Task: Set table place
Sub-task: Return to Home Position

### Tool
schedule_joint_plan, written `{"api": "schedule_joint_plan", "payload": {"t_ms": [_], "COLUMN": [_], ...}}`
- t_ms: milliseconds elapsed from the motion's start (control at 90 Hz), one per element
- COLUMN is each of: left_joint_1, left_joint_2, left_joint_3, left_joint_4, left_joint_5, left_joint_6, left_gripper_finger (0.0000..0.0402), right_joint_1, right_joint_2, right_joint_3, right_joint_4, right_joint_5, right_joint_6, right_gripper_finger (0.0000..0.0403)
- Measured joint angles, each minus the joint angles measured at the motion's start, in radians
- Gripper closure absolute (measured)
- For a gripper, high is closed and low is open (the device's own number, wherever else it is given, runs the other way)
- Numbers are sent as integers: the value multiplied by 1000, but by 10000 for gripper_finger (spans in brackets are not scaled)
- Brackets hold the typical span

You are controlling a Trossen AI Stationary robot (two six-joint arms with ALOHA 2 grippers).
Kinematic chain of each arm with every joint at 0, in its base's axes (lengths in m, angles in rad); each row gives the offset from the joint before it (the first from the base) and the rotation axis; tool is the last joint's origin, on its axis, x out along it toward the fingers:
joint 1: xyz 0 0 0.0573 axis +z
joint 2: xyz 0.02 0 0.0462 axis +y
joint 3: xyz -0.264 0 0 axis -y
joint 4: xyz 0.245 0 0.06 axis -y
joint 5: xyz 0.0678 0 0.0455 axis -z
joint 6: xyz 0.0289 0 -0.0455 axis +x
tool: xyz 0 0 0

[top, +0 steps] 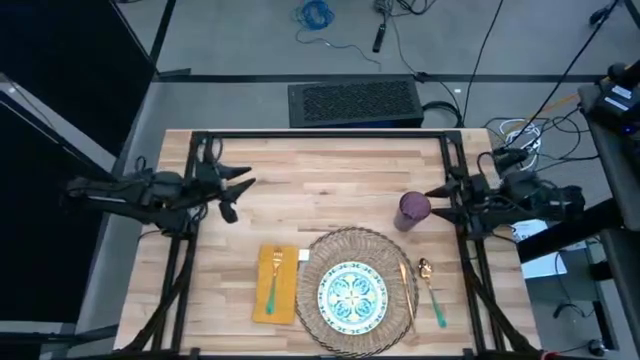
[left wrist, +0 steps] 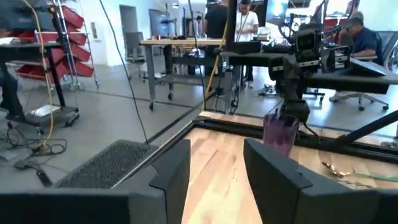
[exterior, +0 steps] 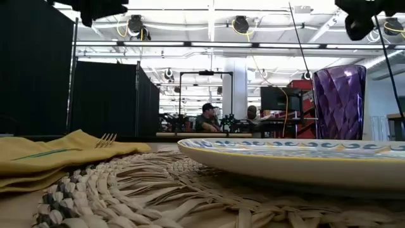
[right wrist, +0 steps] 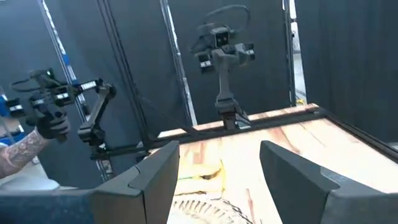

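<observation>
On the table [top: 330,190], near its front edge, lies the round wicker placemat [top: 390,250] with the blue-green plate [top: 352,296] on it. To its left the yellow napkin [top: 277,284] carries the green-handled fork [top: 272,283]. The knife [top: 408,285] and spoon [top: 431,288] lie to the right of the plate. The purple cup [top: 413,211] stands upright past the placemat's far right. My right gripper [top: 437,200] hovers open just right of the cup and higher than it, nothing between its fingers [right wrist: 155,171]. My left gripper [top: 240,196] hangs open over the table's left part.
Black frame rails [top: 320,138] run along the table's far edge and down both sides. A dark grille box [top: 352,102] sits beyond the far edge. Bare wood lies between the two grippers. People sit in the room behind [exterior: 207,117]; a person's arm [right wrist: 18,155] shows in the right wrist view.
</observation>
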Motion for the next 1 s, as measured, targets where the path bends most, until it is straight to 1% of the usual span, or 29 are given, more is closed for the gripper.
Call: {"api": "schedule_joint_plan", "payload": {"t_ms": [256,433,744,1000], "left_joint_1": [-1,-1,-1,-1], "left_joint_2": [-25,-60,-92,-112], "left_joint_3": [-54,-106,-156,-198], "left_joint_4": [29,52,60,68], "left_joint_5": [1,1,1,1], "left_joint_6": [-23,-31,-56,-84], "left_gripper_finger": [265,265,265,265], "right_joint_1": [6,6,6,6], "right_joint_2": [0,0,0,0], "right_joint_3": [-161,-245,-286,-365], "right_joint_4": [229,367,397,521], "right_joint_5": [-29,-29,-22,-23], "right_joint_6": [31,-7,-20,-22], "right_gripper_finger": [193,193,193,193]}}
